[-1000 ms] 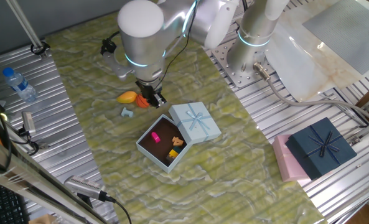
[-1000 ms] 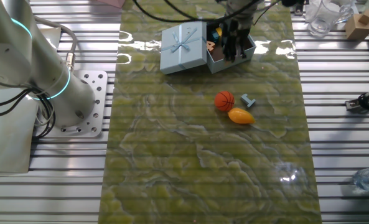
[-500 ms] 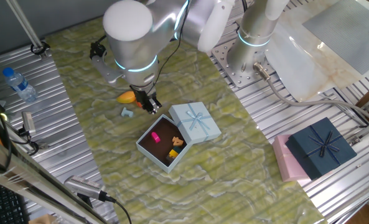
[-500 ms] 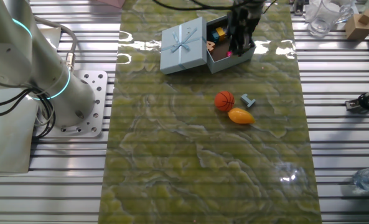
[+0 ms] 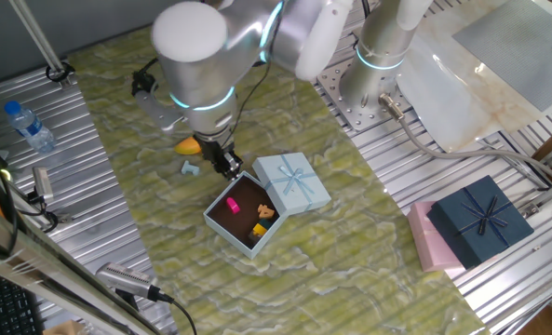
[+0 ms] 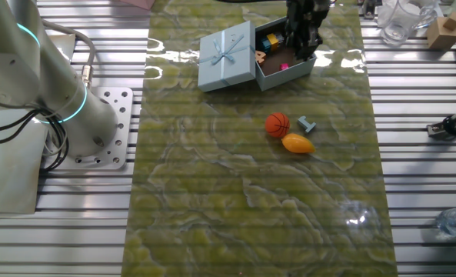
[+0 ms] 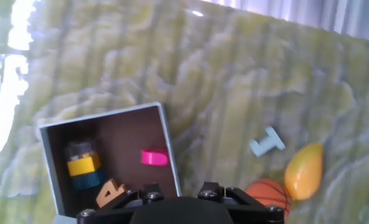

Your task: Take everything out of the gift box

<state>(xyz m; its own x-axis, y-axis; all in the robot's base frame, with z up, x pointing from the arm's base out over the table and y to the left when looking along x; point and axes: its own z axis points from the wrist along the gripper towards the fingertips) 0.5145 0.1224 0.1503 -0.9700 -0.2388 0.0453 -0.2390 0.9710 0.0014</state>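
Gripper over gift box edge, fingers' state unclear. Ball, mango out; next descend onto magenta piece.

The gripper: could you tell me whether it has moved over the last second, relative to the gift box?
Yes. In one fixed view the gripper has shifted from beside the mango-like fruit toward the gift box, now at its near corner.
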